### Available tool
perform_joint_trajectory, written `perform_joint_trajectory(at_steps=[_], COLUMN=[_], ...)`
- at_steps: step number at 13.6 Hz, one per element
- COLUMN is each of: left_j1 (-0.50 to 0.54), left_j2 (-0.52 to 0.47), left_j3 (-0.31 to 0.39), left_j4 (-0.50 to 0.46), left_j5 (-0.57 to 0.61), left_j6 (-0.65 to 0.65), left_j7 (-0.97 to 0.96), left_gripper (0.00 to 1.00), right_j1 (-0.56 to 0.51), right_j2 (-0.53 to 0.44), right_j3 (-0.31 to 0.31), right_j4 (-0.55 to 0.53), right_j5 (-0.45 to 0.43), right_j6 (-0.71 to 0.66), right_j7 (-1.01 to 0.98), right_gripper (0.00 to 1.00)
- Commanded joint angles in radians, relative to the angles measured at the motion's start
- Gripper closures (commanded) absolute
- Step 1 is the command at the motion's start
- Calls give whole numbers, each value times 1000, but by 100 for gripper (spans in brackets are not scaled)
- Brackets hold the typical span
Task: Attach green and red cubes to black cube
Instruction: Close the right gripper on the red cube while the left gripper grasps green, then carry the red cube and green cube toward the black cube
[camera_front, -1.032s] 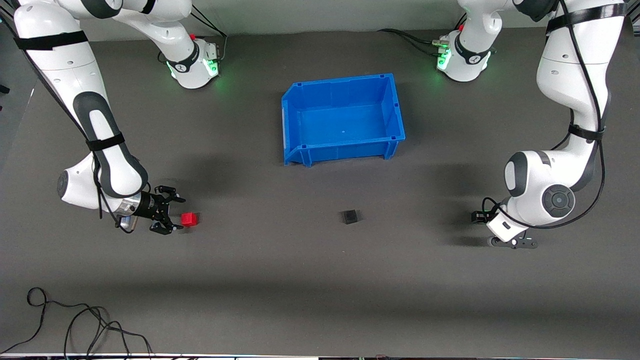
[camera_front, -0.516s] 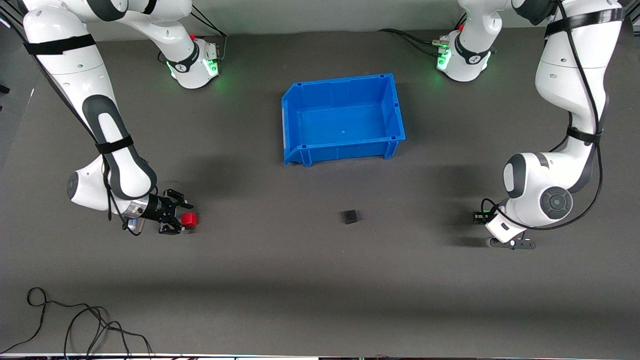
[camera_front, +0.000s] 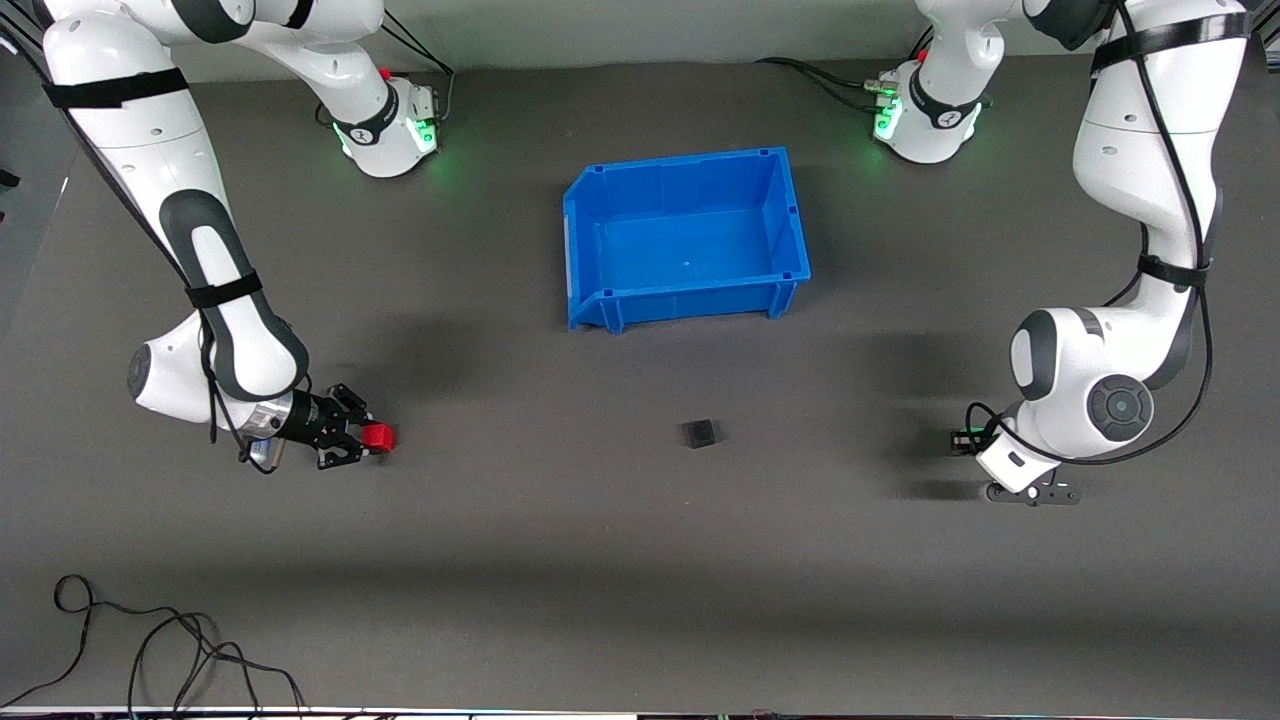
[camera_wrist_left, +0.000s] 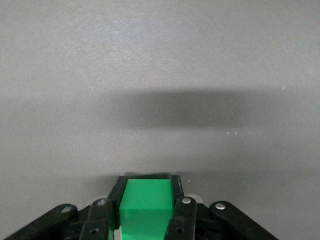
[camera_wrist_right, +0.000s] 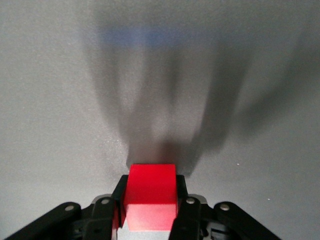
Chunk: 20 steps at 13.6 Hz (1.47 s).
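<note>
Black cube sits alone on the table, about midway between the two pincers and apart from both, nearer the front camera than the blue bin. Nothing is attached to it yet.

Red cube: clamped in the right pincer, low at the table toward the right arm's end. Right wrist view shows the red cube seated squarely between the two fingers, its front face projecting past their tips. Whether it rests on the table or is just clear of it cannot be told.

Green cube: clamped in the left pincer, seen clearly only in the left wrist view, again square between the fingers with its front face exposed. In the front view the left pincer is low over the table toward the left arm's end, and the cube is mostly hidden under the wrist.

Step in hand, as I judge it: both grasps made, approach to the black cube comes next.

Notes for doing it well:
- Keep each cube's exposed face leading, so that face meets the black cube, not a fingertip.
- Match height to the black cube, faces parallel before contact.
- The black cube is loose; a one-sided push would likely slide it. Closing from both ends together, or bracing with one cube while the other presses, should hold it.
- Approach slowly and release only after contact looks flush.
</note>
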Motion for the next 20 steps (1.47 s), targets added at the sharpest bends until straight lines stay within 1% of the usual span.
perform_joint_trajectory(at_steps=[1, 3, 5, 7, 8, 10, 12, 14, 17, 20], left_j1=[-37, -47, -70, -94, -96, -99, -107, -125, -153, -249], left_j2=[-1, -23, -33, -40, -41, -43, -41, -34, -34, -6], left_j3=[3, -5, -11, -10, -10, -11, -13, -14, -14, -14], left_j4=[29, 29, 36, 38, 42, 56, 85, 110, 115, 128], left_j5=[-1, -13, -13, -15, -10, -7, -7, -15, -15, -16], left_j6=[-20, -20, -22, -32, -38, -42, -64, -91, -86, -80], left_j7=[-209, -391, -505, -603, -704, -886, -1115, -1220, -1431, -1631], left_gripper=[100, 100, 100, 100, 100, 100, 100, 100, 100, 100], right_j1=[-1, -1, -1, 11, 15, 84, 147, 227, 313, 428], right_j2=[16, 16, 15, -2, -7, -11, -11, -11, -4, 15], right_j3=[-1, -3, -3, -3, -1, -4, -6, -9, -9, -9], right_j4=[21, 27, 44, 64, 80, 104, 137, 168, 202, 210], right_j5=[33, 33, 34, 34, 27, 21, 21, 19, 18, 18], right_j6=[2, 0, -3, -41, -58, -69, -69, -66, -58, 52], right_j7=[-38, -38, -32, -5, 38, 113, 210, 303, 428, 570], right_gripper=[78, 80, 80, 80, 80, 79, 79, 79, 79, 79])
